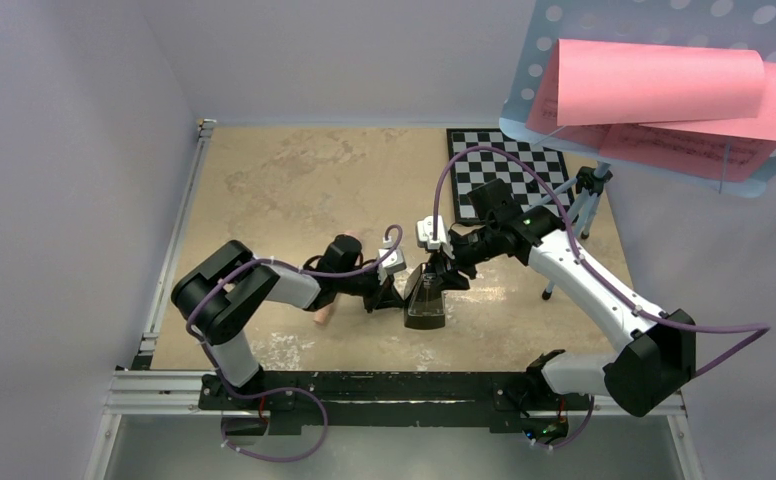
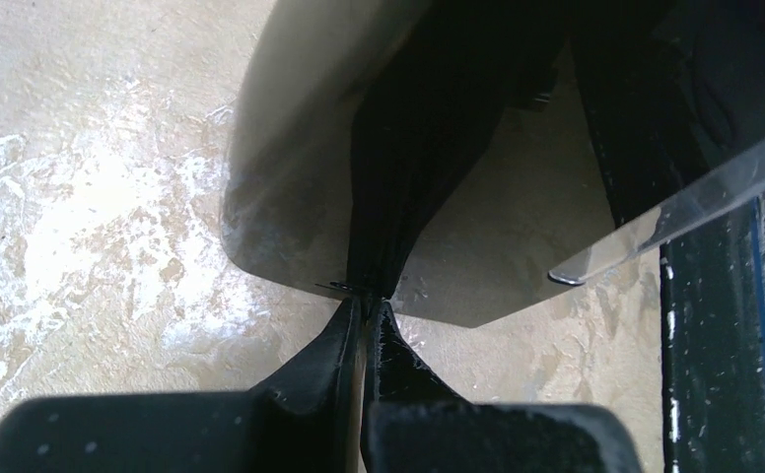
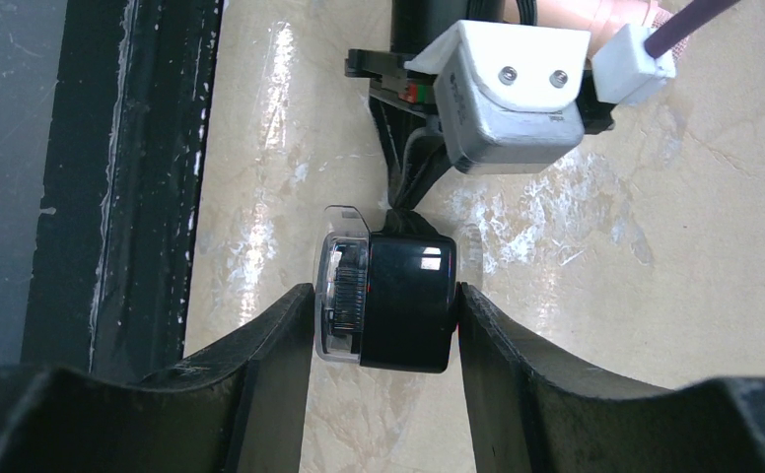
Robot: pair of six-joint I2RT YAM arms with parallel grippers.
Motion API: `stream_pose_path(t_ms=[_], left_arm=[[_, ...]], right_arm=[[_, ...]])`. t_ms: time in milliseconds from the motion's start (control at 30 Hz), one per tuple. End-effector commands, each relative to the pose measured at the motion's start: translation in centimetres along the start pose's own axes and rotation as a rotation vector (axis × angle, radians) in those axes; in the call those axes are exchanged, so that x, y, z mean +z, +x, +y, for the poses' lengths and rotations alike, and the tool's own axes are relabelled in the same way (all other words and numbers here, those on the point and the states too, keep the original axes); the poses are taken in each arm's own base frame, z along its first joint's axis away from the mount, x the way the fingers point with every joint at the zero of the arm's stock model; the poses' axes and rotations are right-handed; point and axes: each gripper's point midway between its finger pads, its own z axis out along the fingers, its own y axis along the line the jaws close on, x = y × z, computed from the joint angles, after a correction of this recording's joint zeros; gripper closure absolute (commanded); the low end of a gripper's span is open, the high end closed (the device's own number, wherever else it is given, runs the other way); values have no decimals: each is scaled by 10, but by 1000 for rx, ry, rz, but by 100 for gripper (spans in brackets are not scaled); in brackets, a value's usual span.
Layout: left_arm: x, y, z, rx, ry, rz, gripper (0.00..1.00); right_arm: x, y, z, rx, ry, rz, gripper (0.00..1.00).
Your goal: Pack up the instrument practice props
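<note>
The small black metronome [image 1: 426,300] stands on the table between both arms. My right gripper [image 1: 442,272] is shut on it; in the right wrist view its jaws [image 3: 386,315] press the clear front and the black back of the metronome [image 3: 408,305]. My left gripper [image 1: 401,290] is shut on a thin black edge of the metronome [image 2: 398,148], fingertips together [image 2: 367,305]. The peach-pink recorder [image 1: 326,312] lies under the left arm, mostly hidden. The light-blue music stand [image 1: 664,40] holds pink sheet-music pages [image 1: 654,85] at the back right.
The black-and-white chessboard [image 1: 509,165] lies at the back right beside the stand's tripod legs [image 1: 584,215]. A black metal rail [image 1: 364,385] runs along the near table edge, close to the metronome. Walls enclose the left and back.
</note>
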Motion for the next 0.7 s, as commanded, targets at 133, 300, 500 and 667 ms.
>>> stream_pose_path(t_ms=[133, 300, 500, 667], left_arm=[[6, -36, 21, -111, -29, -95, 100], [6, -30, -2, -40, 67, -88, 100], [-2, -20, -39, 110, 190, -82, 100], [1, -16, -55, 191, 209, -80, 100]], right_arm=[[4, 19, 17, 23, -73, 80, 100], [4, 18, 13, 51, -59, 81, 100], [9, 16, -4, 132, 23, 73, 100], [12, 16, -14, 202, 71, 68, 100]])
